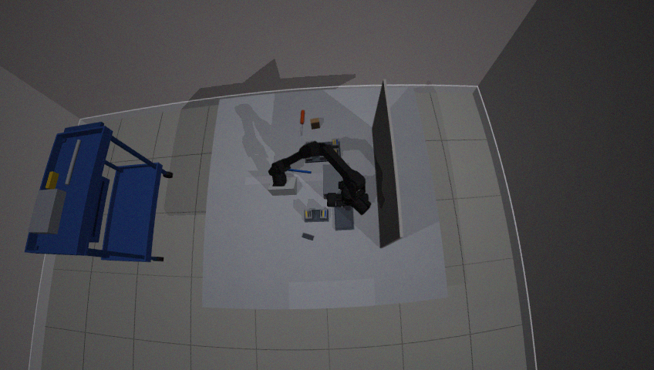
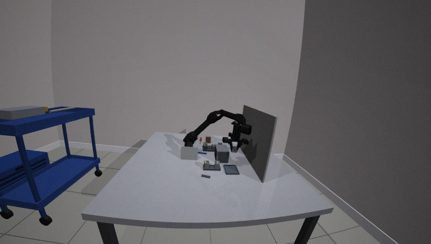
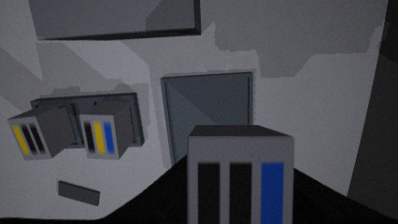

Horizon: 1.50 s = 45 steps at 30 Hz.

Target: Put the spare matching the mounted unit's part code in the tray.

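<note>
Wrist cam has the goods: the black tool [image 3: 240,205] is clamped on a small grey spare block with two black stripes and one blue stripe [image 3: 240,179], so it's carrying that one. Right past the block sits the shallow dark grey square tray [image 3: 207,112], flat on the pale grey worktop [image 3: 318,121]; the block hangs above the tray's near edge, not in it. Just left of the tray there's a dark rack [image 3: 86,119] with two more spares: one with a yellow and two black stripes [image 3: 29,139], one black-yellow-blue [image 3: 99,137]. A small dark flat slab [image 3: 78,192] lies nearer the camera. In the exterior cam the tool [image 2: 234,145] hovers between the grey box-shaped mounted unit [image 2: 222,153] and the tall dark upright panel [image 2: 258,142], with the tray [image 2: 231,169] lying in front.
</note>
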Each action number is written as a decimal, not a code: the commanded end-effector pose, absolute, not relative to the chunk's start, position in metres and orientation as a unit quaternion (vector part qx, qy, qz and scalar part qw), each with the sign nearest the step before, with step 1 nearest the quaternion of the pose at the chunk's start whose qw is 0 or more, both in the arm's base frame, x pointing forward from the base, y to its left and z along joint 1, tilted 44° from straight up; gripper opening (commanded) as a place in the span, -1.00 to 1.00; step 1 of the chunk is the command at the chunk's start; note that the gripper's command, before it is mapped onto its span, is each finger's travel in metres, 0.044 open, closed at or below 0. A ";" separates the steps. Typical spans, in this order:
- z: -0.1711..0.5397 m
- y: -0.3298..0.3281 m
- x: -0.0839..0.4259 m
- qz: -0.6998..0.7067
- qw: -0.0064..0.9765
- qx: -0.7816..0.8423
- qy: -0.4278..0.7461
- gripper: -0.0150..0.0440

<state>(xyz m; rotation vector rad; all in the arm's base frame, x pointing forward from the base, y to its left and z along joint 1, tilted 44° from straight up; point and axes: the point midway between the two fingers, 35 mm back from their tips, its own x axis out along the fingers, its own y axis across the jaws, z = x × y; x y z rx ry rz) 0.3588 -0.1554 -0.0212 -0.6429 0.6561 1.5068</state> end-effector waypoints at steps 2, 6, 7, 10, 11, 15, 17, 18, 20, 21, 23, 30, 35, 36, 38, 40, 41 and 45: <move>-0.043 -0.176 0.352 0.659 0.637 -0.286 0.280 -0.49; -0.051 -0.182 0.349 0.660 0.637 -0.286 0.277 -0.49; -0.051 -0.182 0.349 0.660 0.637 -0.286 0.277 -0.49; -0.052 -0.181 0.349 0.660 0.637 -0.286 0.277 -0.49; -0.053 -0.180 0.349 0.660 0.637 -0.286 0.277 -0.49; -0.055 -0.178 0.349 0.660 0.637 -0.286 0.277 -0.49; -0.057 -0.178 0.350 0.660 0.637 -0.286 0.277 -0.49; -0.057 -0.177 0.350 0.660 0.637 -0.286 0.277 -0.49; -0.058 -0.176 0.350 0.660 0.637 -0.286 0.277 -0.49; -0.059 -0.176 0.350 0.660 0.637 -0.286 0.277 -0.49; -0.060 -0.175 0.350 0.660 0.637 -0.286 0.277 -0.49; -0.065 -0.171 0.351 0.660 0.637 -0.286 0.277 -0.49; -0.068 -0.168 0.351 0.659 0.638 -0.286 0.277 -0.49; -0.068 -0.168 0.351 0.659 0.638 -0.286 0.277 -0.49; -0.069 -0.167 0.351 0.659 0.638 -0.286 0.277 -0.49; -0.071 -0.166 0.351 0.659 0.638 -0.286 0.277 -0.49; -0.071 -0.165 0.351 0.659 0.638 -0.286 0.277 -0.49; -0.074 -0.163 0.352 0.659 0.638 -0.286 0.277 -0.49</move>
